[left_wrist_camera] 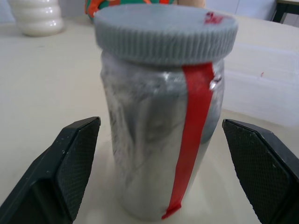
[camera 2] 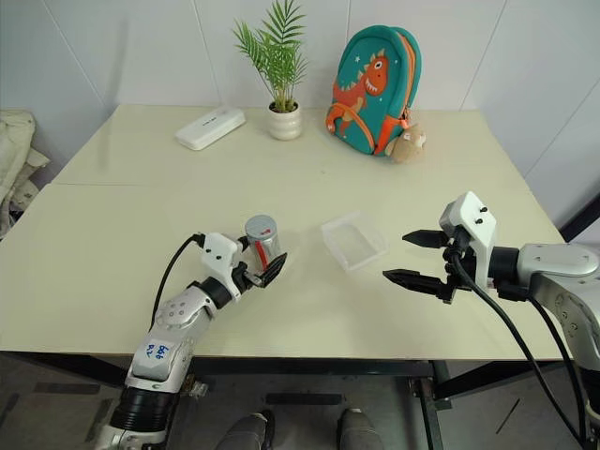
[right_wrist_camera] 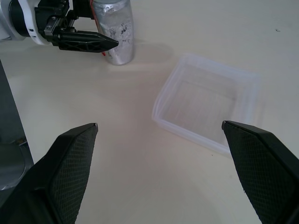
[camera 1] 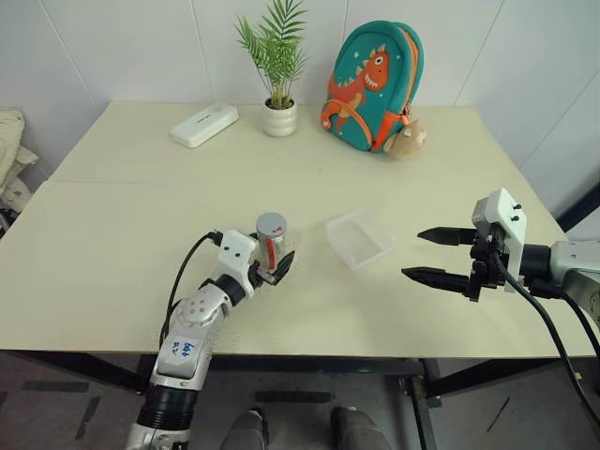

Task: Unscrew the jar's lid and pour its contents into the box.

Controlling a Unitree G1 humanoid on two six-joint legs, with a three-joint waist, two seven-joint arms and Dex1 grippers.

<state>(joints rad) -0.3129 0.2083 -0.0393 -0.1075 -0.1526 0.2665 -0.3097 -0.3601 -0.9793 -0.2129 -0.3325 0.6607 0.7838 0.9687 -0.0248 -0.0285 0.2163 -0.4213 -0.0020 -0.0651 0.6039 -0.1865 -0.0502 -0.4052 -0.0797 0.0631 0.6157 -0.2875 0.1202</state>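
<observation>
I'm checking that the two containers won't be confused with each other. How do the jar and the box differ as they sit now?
The jar stands upright and tall; the box lies low and flat on the table. The jar is round, the box rectangular with rounded corners. The jar is closed by its grey lid; the box is open on top. The jar stands between the open left gripper's fingers; the box lies free between the two arms. The jar is silvery, the box clear plastic.

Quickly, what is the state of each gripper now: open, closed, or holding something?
Left gripper: open, fingers on either side of the jar, not closed on it.
Right gripper: open, holding nothing.
</observation>
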